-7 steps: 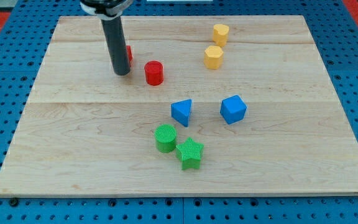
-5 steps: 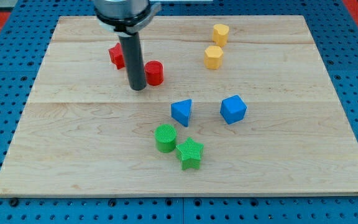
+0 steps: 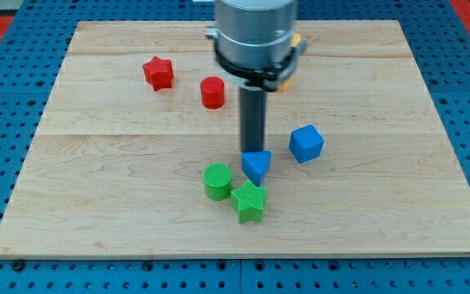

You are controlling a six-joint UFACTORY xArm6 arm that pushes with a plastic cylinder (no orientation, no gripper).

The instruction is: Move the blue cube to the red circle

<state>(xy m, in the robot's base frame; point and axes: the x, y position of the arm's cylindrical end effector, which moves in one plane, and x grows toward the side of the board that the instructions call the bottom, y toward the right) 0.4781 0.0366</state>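
A wooden board is seen lying on a blue pegboard surface. The dark rod is held upright near the middle of the board, and my tip is placed right at the top edge of a blue triangular block — touching it or very nearly so; the exact contact cannot be made out. No gripper is carried by the arm, so nothing is gripped; only the rod's end is set against the table.

The blue cube is found to the view's right of the tip, near it but apart from it, and just to the upper right of the blue triangular block, with a gap between the two. The red circle, a short red cylinder, is located toward the view's top, to the left of the rod and well apart from the blue cube. A red star is seen further to the view's left of the red cylinder, near it but not touching.

Below the triangular block, a green cylinder and a green star are set just beside each other, seemingly touching; the green star lies just under the blue triangular block. A yellow block is largely hidden behind the arm's wide grey body near the view's top — its shape cannot be told.
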